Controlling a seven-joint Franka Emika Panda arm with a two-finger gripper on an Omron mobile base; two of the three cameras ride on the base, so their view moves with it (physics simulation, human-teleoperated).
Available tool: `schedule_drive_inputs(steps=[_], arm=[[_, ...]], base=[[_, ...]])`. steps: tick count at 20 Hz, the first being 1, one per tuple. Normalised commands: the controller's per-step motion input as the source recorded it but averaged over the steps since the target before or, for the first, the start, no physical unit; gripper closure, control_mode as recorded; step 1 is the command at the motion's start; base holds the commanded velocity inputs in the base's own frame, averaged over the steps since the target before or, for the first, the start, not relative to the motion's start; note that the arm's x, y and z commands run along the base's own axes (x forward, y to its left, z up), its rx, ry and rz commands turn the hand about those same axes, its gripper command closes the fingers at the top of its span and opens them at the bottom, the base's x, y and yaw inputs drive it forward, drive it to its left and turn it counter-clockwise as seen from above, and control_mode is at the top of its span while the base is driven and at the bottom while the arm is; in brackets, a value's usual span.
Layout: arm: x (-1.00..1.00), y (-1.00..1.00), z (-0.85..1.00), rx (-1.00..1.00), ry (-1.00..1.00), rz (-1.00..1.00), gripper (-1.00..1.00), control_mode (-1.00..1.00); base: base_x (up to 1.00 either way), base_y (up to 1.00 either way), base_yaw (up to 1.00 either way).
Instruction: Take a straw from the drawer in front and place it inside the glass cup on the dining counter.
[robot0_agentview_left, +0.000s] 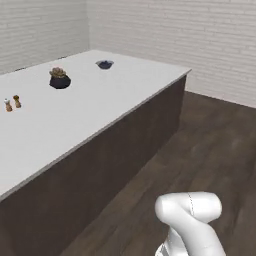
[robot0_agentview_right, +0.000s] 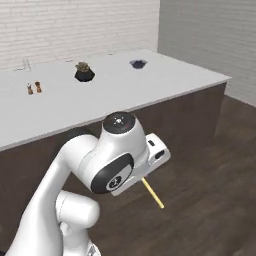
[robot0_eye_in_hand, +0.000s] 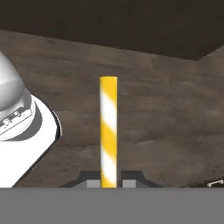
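Observation:
My gripper (robot0_eye_in_hand: 108, 180) is shut on the straw (robot0_eye_in_hand: 108, 127), a yellow stick with white stripes that stands straight up between the fingertips over the wood floor. From the right base view the straw (robot0_agentview_right: 152, 193) pokes down and to the right from under my hand, in front of the dining counter (robot0_agentview_right: 125, 92). The counter's white top (robot0_agentview_left: 100, 110) rests on dark brown cabinetry. A small clear glass cup (robot0_agentview_right: 26, 64) stands near the counter's far left edge. The drawer is out of view.
On the counter stand two small brown shakers (robot0_agentview_left: 12, 103) (robot0_agentview_right: 34, 88), a dark pot with a plant (robot0_agentview_left: 59, 79) (robot0_agentview_right: 84, 73) and a dark bowl (robot0_agentview_left: 104, 64) (robot0_agentview_right: 137, 63). Dark wood floor (robot0_agentview_left: 215, 150) runs to the right of the counter.

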Motion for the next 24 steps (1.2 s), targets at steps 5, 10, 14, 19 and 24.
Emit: schedule_drive_inputs(steps=[5,10,14,19,24], arm=[[0.00,0.00,0.00,0.00,0.00,0.00,1.00,1.00],[0.00,0.00,0.00,0.00,0.00,0.00,1.00,1.00],[0.00,0.00,0.00,0.00,0.00,0.00,1.00,1.00],[0.00,0.00,0.00,0.00,0.00,0.00,1.00,1.00],[0.00,0.00,0.00,0.00,0.00,0.00,1.00,1.00]], base=[[-0.07,0.14,0.71],[-0.02,0.54,0.59],[0.03,0.94,0.44],[0.00,1.00,0.37],[0.10,1.00,0.24]])
